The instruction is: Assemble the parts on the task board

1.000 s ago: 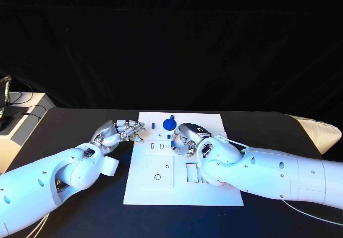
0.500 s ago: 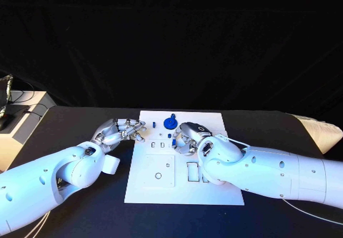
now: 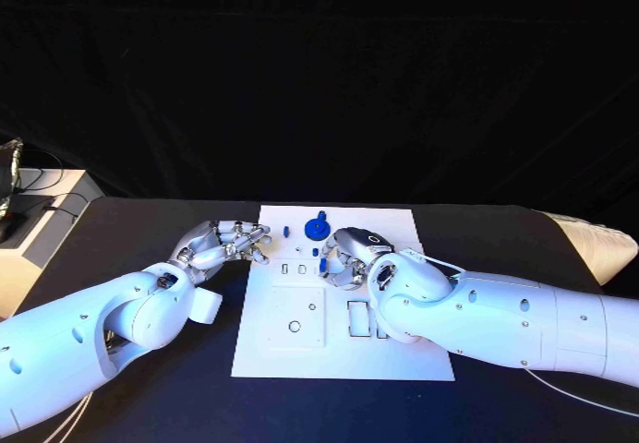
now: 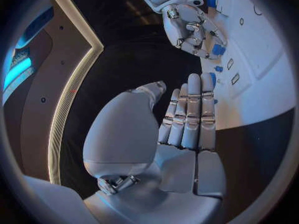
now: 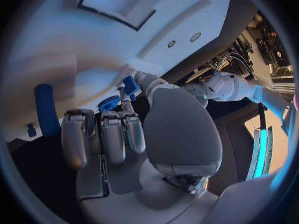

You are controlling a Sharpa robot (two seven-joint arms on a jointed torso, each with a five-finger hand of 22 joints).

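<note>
White rectangular task board (image 3: 341,360) lies mid-frame on the black desk (image 3: 120,231), with a round blue disc part (image 3: 317,228) near its upper edge. Just below that, the right hand (image 3: 343,260) is curled over the board and pinches a small blue block part (image 5: 130,85) at its fingertips. The left hand (image 3: 222,245) hovers at the board's left edge, fingers straight and close together, holding nothing. Judging by this, insertion is in hand; next comes lining the block over a slot and pressing down.
</note>
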